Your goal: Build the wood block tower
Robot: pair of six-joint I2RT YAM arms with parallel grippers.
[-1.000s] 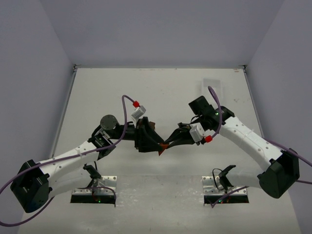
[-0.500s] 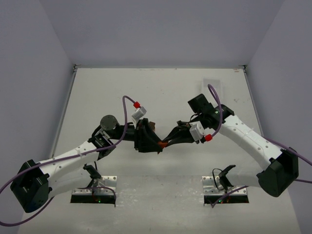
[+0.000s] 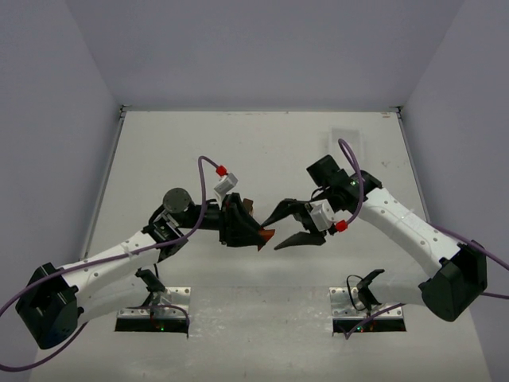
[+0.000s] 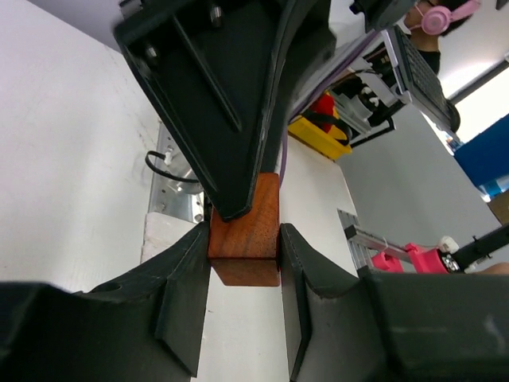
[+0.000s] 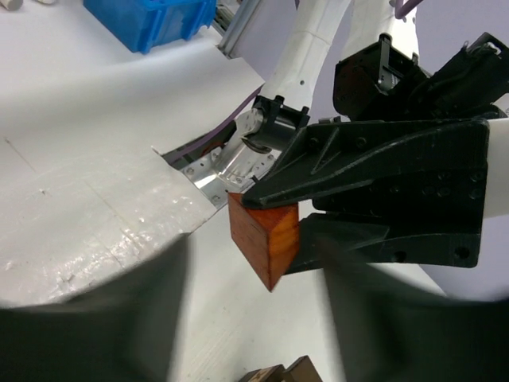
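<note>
Top external view: at frame centre the right tool (image 3: 293,227) has just sprung open, letting go of the reddish-brown block (image 3: 267,234). The left tool (image 3: 256,232) now pinches it tight above the table (image 3: 159,159). The handover looks done, so placing can follow. What may be the wood block tower (image 5: 274,372) is cut off at the right wrist view's bottom edge.

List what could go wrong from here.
1. Left end effector pinches the block only at its fingertips, above the table: a slip would drop it.
2. Right end effector is open, but one finger lies right beside the block: backing off could knock it askew.
</note>
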